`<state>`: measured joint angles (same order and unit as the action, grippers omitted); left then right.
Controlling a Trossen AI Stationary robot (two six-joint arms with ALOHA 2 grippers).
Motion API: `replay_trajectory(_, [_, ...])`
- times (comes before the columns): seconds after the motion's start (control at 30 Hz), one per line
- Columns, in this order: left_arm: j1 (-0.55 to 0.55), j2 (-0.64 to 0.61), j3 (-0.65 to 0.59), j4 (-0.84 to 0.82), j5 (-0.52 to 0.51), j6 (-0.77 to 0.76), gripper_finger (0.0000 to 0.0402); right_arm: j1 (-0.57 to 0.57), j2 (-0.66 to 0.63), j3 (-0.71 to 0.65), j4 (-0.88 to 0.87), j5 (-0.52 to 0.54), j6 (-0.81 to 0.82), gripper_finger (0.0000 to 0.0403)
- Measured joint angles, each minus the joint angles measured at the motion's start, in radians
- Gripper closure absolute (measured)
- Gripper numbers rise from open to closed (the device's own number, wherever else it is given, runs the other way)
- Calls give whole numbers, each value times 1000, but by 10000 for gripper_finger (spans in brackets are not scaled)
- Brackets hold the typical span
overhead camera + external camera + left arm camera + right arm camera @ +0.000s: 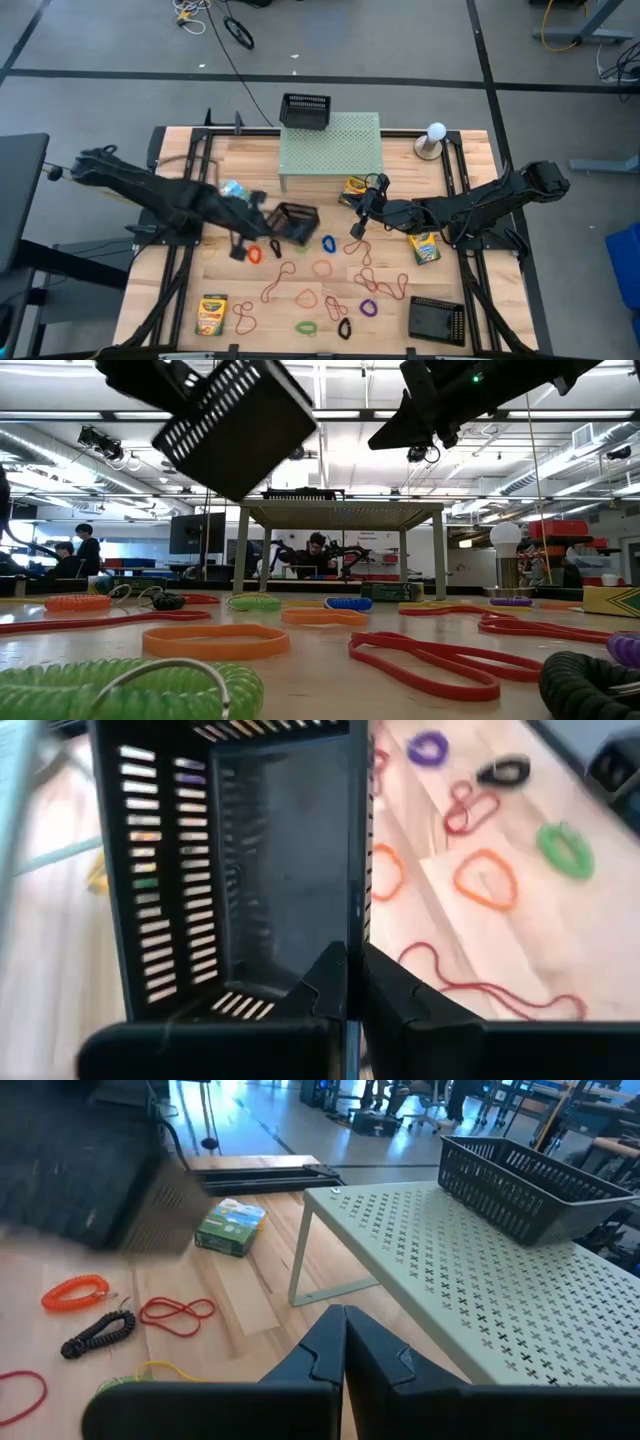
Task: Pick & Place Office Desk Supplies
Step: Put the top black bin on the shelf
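Note:
A black mesh tray (297,222) hangs tilted above the middle of the table, with my left gripper (352,982) shut on it; the low view shows this tray (235,425) high over the table top. My right gripper (358,224) is shut and holds nothing, hovering just right of the tray, in front of the pale green riser (332,148). Crayon boxes lie near the riser's front right leg (354,188), under the right arm (424,246) and at the near left (212,313). Coloured rubber bands (322,268) lie scattered over the near half of the table. My left gripper pinches one side wall of the tray at its rim (356,935), one finger inside the tray and one outside. The fingers come slanting down from the table's left. The tray is lifted clear of the table and tilted, its open side toward the wrist.
A second black tray (305,110) stands on the riser's far left corner, and a third (437,320) lies at the near right. A white ball lamp (435,135) stands at the far right. A green box (230,1227) lies left of the riser.

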<state>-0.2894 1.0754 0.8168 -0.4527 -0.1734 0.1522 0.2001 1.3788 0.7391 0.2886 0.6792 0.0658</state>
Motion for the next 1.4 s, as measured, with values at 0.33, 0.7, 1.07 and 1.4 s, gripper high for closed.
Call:
replay_trajectory(0.33, [-4,328,8,166,-104,222,383,0,0,0,-1,0,0,394])
replay_trajectory(0.7, [-5,503,44,198,-177,346,344,0,0,0,-1,-3,-1,394])
replay_trajectory(1.07, [-41,434,45,208,-321,270,266,0,0,0,-1,-65,32,394])
replay_trajectory(1.4, [-104,146,-50,83,-325,-63,310,0,0,0,8,-115,61,357])
